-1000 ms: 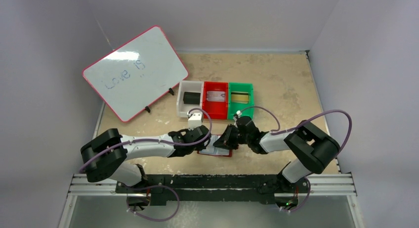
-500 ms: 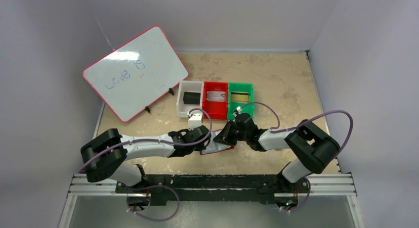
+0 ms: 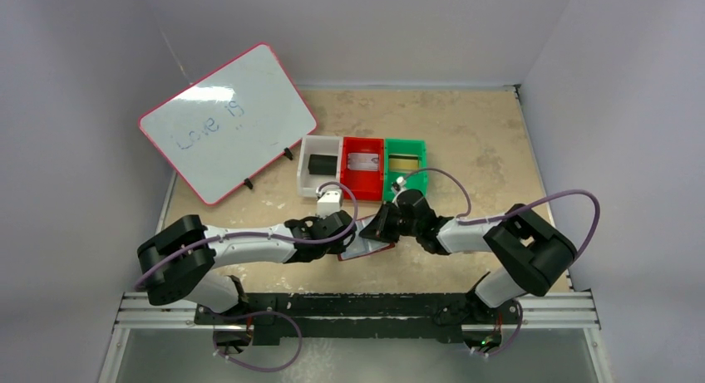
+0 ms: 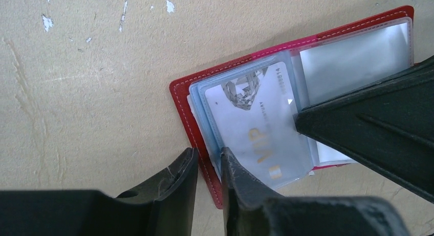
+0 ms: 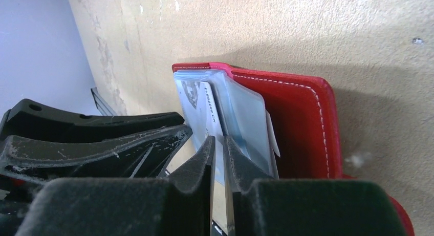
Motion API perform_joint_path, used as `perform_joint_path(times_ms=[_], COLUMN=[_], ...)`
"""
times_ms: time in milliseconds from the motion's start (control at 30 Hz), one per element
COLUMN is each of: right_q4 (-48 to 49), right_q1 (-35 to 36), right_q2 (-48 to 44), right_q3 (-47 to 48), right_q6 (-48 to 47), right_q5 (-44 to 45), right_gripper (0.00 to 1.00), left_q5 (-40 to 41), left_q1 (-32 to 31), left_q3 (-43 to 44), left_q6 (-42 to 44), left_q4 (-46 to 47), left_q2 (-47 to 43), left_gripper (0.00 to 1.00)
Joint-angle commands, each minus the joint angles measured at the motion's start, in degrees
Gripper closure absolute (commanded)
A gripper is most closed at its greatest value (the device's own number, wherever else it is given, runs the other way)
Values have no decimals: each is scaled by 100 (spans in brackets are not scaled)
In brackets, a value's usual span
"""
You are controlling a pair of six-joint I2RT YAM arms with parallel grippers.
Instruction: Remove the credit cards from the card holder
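Observation:
The dark red card holder (image 4: 180, 100) (image 3: 367, 249) lies open on the table between both arms, its pale blue sleeves fanned. A silver-grey credit card (image 4: 251, 128) (image 5: 197, 100) marked VIP sits in the top sleeve. My right gripper (image 5: 219, 141) (image 3: 379, 228) is shut on that card's edge; I cannot tell whether the sleeve is pinched too. My left gripper (image 4: 207, 154) (image 3: 347, 232) stands slightly open, its fingertips either side of the holder's left cover edge. Black (image 3: 321, 163), silver (image 3: 363, 160) and gold (image 3: 405, 163) cards lie in bins behind.
Behind the holder stand a white bin (image 3: 303, 169), a red bin (image 3: 346, 180) and a green bin (image 3: 421, 164) in a row. A pink-framed whiteboard (image 3: 229, 121) leans at the back left. Both grippers crowd over the holder, nearly touching.
The left jaws have parted a little from shut. The right gripper has drawn slightly up and left, and the holder's right side has tilted up off the table.

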State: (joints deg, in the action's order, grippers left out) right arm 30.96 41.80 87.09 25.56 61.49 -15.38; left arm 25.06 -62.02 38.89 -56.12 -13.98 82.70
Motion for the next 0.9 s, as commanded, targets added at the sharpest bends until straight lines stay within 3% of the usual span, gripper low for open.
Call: perform_joint_path(times_ms=[0, 333, 567, 867], right_q4=[462, 247, 146, 249], right_q1=[24, 21, 21, 21], right_q2=[-107, -14, -119, -66], right_q3=[-91, -237, -318, -302], right_q6=[-21, 405, 575, 509], right_q5=[-392, -278, -102, -171], right_gripper=[88, 94, 92, 86], left_q5=[-272, 121, 300, -166], left_q1=[-56, -55, -56, -51], left_q3=[197, 169, 65, 238], left_q6=[39, -119, -161, -66], left_q4=[199, 70, 194, 219], left_q2=[-12, -453, -780, 57], left_gripper=[74, 69, 61, 71])
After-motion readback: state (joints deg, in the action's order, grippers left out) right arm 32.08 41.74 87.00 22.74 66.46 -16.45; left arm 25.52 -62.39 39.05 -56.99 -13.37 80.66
